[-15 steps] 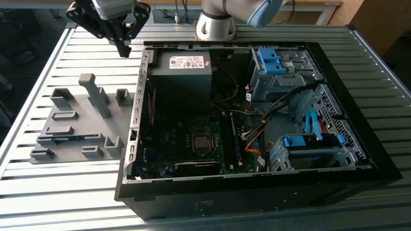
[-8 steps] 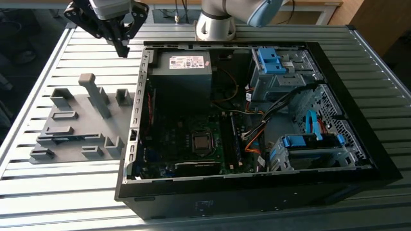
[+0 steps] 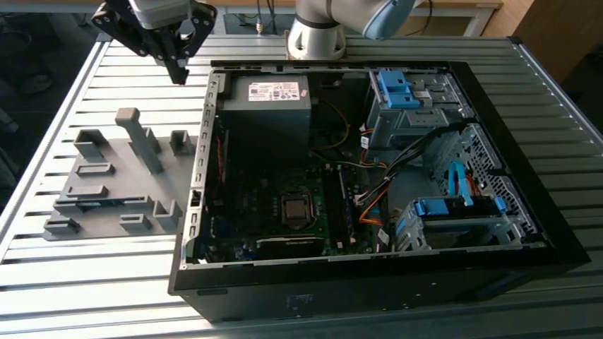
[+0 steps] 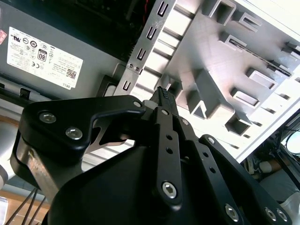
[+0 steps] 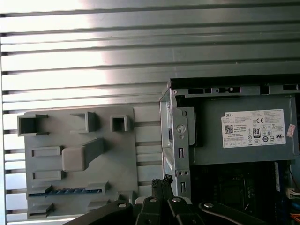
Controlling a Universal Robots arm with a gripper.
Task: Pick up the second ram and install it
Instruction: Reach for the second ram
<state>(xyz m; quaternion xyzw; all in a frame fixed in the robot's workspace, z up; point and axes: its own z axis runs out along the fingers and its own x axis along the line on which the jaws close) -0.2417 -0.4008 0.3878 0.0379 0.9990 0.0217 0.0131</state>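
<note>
Pincer (image 3: 177,70) aloft, fingers closed together on nothing.
It hangs above the bench (image 3: 94,296), over the gap between the grey holder tray (image 3: 123,185) and the open computer case (image 3: 282,289). The second ram (image 5: 63,191) sits in a tray slot, apart from the pincer.

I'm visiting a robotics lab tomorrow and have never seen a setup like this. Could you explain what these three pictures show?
One robot arm stands at the edge of a slatted metal table. The exterior view looks on from off the arm. Both wrist views come from cameras riding on the arm, looking past its end effector. On the table lie an open computer case and, at the exterior view's left, a grey holder tray. A blue-green ram stick sits in a slot of that tray. The end effector hangs above the table near the tray, fingers shut, holding nothing.
</note>
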